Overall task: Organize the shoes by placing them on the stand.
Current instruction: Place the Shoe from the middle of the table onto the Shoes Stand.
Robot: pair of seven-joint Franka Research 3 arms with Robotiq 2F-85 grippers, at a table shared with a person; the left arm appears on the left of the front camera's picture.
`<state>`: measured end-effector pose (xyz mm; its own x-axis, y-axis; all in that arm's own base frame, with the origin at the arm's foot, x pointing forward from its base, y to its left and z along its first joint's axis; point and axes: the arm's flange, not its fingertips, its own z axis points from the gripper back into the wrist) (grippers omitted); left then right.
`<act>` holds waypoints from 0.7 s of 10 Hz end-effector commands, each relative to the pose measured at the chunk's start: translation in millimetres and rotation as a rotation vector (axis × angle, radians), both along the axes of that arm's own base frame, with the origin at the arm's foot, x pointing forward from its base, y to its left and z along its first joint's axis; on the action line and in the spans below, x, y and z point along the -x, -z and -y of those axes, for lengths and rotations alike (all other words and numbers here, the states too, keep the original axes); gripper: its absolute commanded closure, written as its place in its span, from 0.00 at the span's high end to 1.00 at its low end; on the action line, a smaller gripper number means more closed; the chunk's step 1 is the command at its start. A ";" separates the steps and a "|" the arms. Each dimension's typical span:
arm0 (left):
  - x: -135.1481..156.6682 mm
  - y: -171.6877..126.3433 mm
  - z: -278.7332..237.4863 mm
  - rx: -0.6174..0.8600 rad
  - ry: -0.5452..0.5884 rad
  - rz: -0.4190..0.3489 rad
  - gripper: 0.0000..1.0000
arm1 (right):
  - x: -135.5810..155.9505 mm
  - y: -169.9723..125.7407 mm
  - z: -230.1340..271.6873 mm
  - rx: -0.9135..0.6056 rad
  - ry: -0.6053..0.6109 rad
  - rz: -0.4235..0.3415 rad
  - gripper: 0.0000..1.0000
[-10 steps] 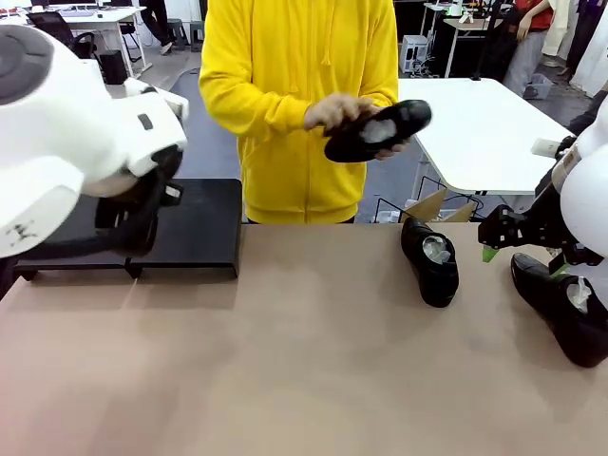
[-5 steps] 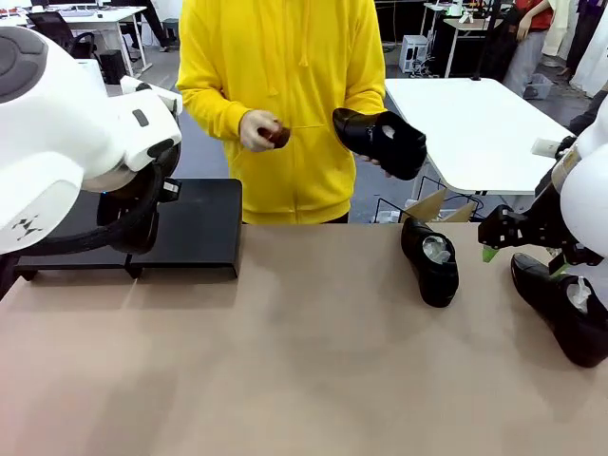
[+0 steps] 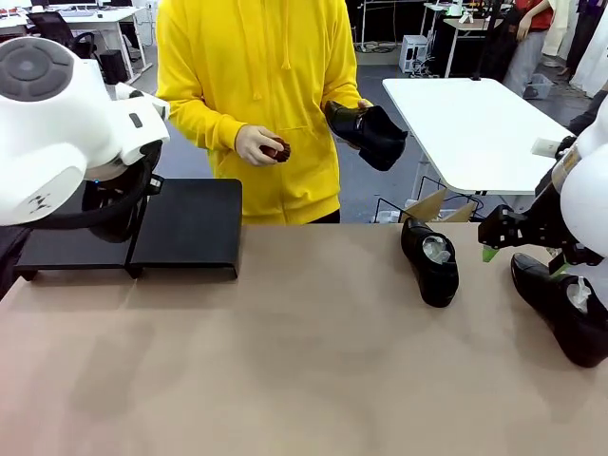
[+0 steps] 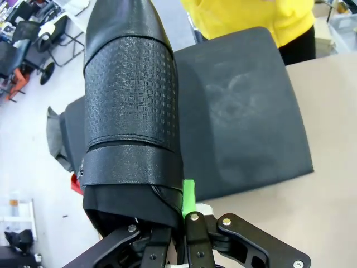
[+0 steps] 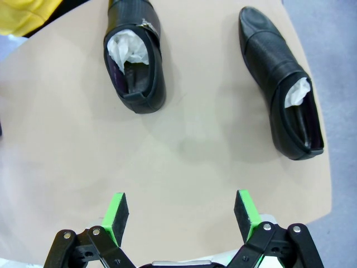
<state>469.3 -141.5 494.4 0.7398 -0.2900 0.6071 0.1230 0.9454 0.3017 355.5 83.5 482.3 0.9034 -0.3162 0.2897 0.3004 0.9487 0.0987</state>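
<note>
Noted black stand [image 3: 190, 223] at far-left part of tan table [image 3: 285, 361]. Found one shoe [image 4: 131, 111] held over stand, heel rim clamped between closed fingers of left gripper [image 4: 179, 207], toe pointing away. Observed second shoe [image 3: 432, 261] on table well right of stand, and third shoe [image 3: 560, 304] farther right again. Recorded right gripper [image 5: 181, 215] above those two, jaws spread apart, holding nothing. Saw fourth shoe [image 3: 369, 133] in person's hand [image 3: 362, 103] beyond table, right of stand. Noted small reddish-brown brush [image 3: 277, 150] pinched in other hand [image 3: 255, 144].
</note>
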 end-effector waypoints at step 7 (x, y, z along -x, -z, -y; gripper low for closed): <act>-63.5 44.6 20.6 0.036 -0.056 -0.055 0.00 | 0.0 0.1 0.0 0.000 0.000 0.000 1.00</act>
<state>524.5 -158.5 449.6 0.7949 -0.2446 0.5552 0.1230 0.9611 0.2473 355.5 83.5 482.2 0.9035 -0.3161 0.2893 0.3004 0.9487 0.0986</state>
